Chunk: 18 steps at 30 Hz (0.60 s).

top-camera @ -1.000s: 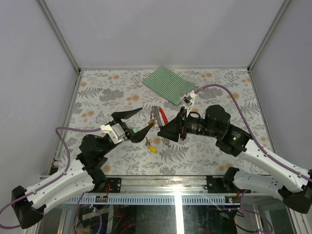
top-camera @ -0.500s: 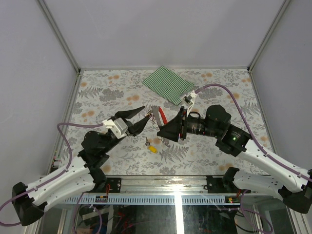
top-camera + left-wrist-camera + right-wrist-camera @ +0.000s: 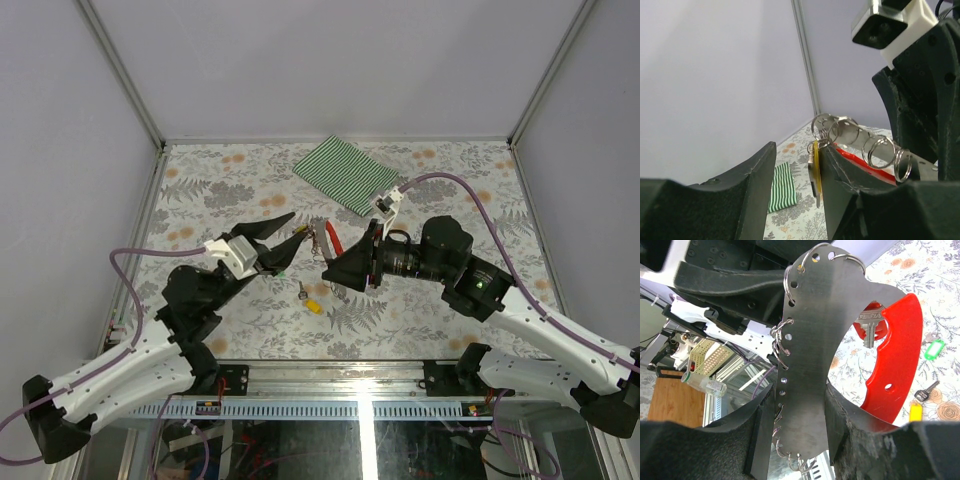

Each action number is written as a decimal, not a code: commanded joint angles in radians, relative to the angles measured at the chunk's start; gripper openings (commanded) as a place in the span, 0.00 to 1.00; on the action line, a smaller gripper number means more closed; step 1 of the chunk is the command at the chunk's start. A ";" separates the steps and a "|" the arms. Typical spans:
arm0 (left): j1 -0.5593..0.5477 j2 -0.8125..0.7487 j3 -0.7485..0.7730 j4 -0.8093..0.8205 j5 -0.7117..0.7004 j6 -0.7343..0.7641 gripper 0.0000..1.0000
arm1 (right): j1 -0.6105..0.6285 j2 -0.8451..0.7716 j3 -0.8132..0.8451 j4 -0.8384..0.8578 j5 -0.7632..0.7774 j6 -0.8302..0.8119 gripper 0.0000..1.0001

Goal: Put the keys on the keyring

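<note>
Since a second ago the left fingers (image 3: 842,190) have narrowed and edged closer to the keyring (image 3: 805,340). They stand part-way apart, with a yellow key (image 3: 816,172) hanging edge-on against one finger and a gap to the other. The right fingers (image 3: 865,440) are clamped on the keyring's silver plate, holding it above the surface (image 3: 200,200). A second yellow key (image 3: 313,306) and a green key (image 3: 934,349) lie below; a striped cloth (image 3: 345,172) lies farther back.
</note>
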 commanded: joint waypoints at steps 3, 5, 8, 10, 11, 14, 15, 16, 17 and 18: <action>-0.004 -0.006 0.076 -0.038 0.040 -0.014 0.45 | 0.004 -0.015 0.004 0.022 0.000 -0.010 0.03; -0.004 -0.003 0.081 -0.049 0.060 -0.013 0.47 | 0.005 -0.016 0.002 0.020 0.003 -0.010 0.03; -0.004 0.006 0.081 -0.059 0.048 -0.017 0.48 | 0.003 -0.017 0.001 0.019 0.002 -0.010 0.03; -0.004 0.014 0.081 -0.071 0.030 -0.019 0.48 | 0.003 -0.019 0.004 0.015 -0.001 -0.010 0.03; -0.004 0.019 0.080 -0.076 0.021 -0.019 0.48 | 0.004 -0.019 0.005 0.014 -0.001 -0.011 0.03; -0.004 0.028 0.079 -0.089 -0.011 -0.033 0.48 | 0.005 -0.021 0.012 -0.002 0.008 -0.009 0.03; -0.003 0.030 0.081 -0.094 -0.026 -0.042 0.48 | 0.004 -0.020 0.020 -0.022 0.023 -0.010 0.02; -0.004 0.029 0.082 -0.099 -0.041 -0.051 0.48 | 0.005 -0.019 0.029 -0.048 0.056 -0.009 0.00; -0.004 0.029 0.081 -0.102 -0.054 -0.061 0.48 | 0.005 -0.019 0.039 -0.072 0.074 -0.008 0.00; -0.004 0.028 0.078 -0.106 -0.066 -0.068 0.48 | 0.003 -0.021 0.046 -0.093 0.111 -0.006 0.00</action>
